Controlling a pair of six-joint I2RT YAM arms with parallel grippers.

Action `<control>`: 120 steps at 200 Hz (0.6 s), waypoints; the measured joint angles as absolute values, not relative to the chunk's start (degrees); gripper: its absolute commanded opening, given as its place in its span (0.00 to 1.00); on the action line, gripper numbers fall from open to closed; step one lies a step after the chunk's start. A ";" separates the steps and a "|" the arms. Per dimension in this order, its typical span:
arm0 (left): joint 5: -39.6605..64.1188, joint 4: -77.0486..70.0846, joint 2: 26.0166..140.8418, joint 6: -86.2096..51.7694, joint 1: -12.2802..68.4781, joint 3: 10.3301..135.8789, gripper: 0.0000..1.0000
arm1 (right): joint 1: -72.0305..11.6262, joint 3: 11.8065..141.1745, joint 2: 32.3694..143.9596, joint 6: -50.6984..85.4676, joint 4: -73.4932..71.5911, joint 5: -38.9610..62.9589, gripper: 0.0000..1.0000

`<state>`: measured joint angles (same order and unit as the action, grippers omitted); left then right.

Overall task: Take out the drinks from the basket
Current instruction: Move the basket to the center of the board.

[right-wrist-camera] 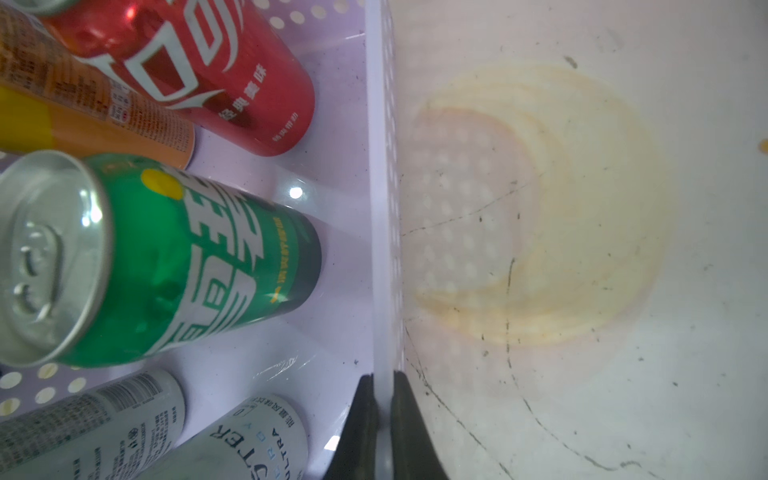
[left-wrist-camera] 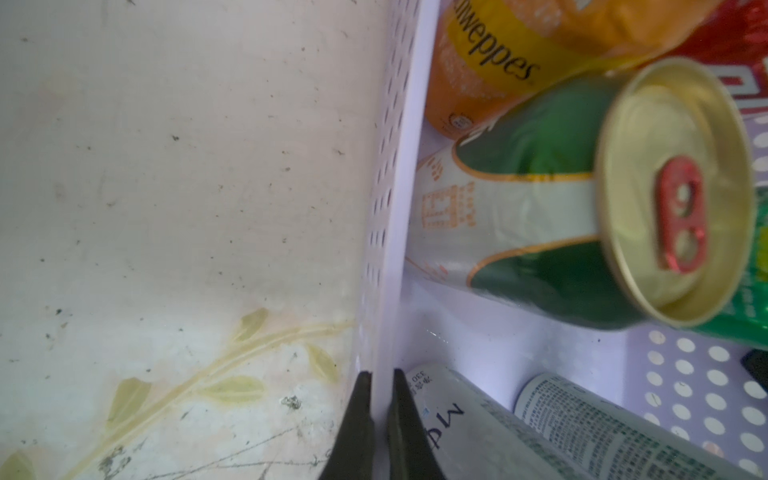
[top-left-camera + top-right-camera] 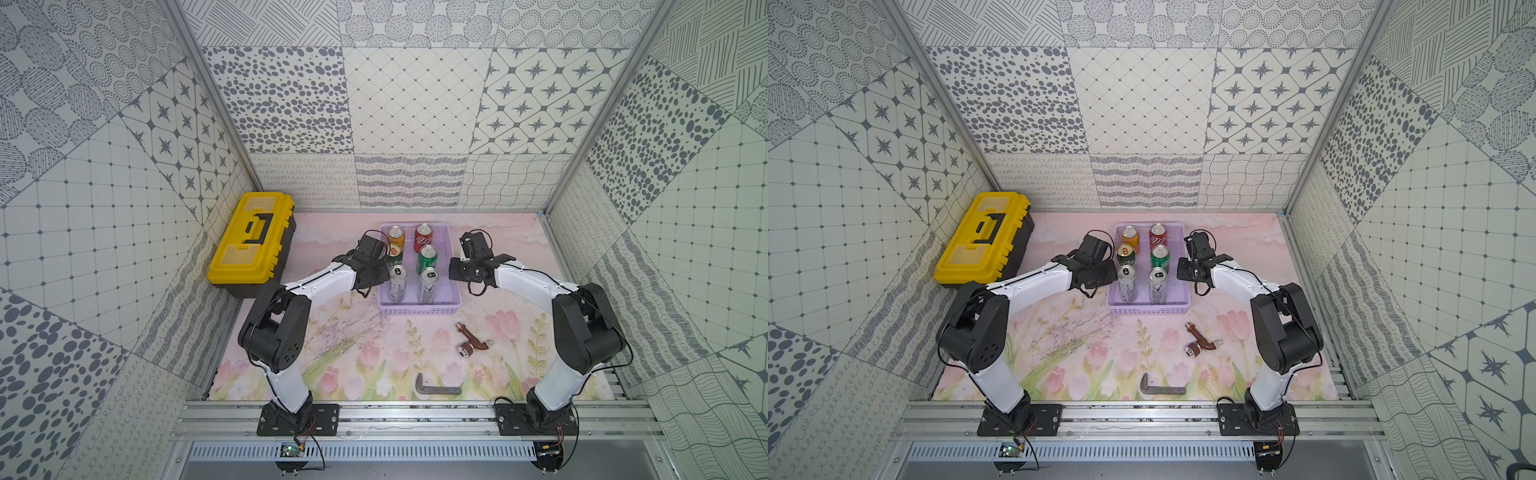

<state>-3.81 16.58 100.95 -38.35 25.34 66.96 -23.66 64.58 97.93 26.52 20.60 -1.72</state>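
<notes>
The left gripper (image 2: 379,380) clamps the basket (image 3: 419,309) by its left wall and the right gripper (image 1: 383,380) by its right wall. From above, both sets of fingertips are hidden beneath the wrists. All six drinks (image 3: 424,237) stand inside the basket, and both wrist views cut off the slim silver cans (image 2: 602,432).

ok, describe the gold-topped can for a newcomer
Find the lavender basket mid-table. The dark green can stands in it, middle of the column on the yellow toolbox's side. Only it has a gold lid with a red tab.
</notes>
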 measured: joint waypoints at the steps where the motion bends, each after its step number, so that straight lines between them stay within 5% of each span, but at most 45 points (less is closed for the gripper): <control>1: -3.86 16.60 100.86 -38.37 25.41 66.87 0.00 | -23.68 64.53 97.86 26.55 20.64 -1.72 0.00; 120: -5.98 18.79 91.39 -41.39 29.52 57.14 0.00 | -29.19 55.02 88.09 31.68 23.59 -4.16 0.00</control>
<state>-5.98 18.79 91.39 -41.39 29.52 57.14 -29.19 55.02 88.09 31.68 23.59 -4.16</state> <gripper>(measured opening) 0.074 0.084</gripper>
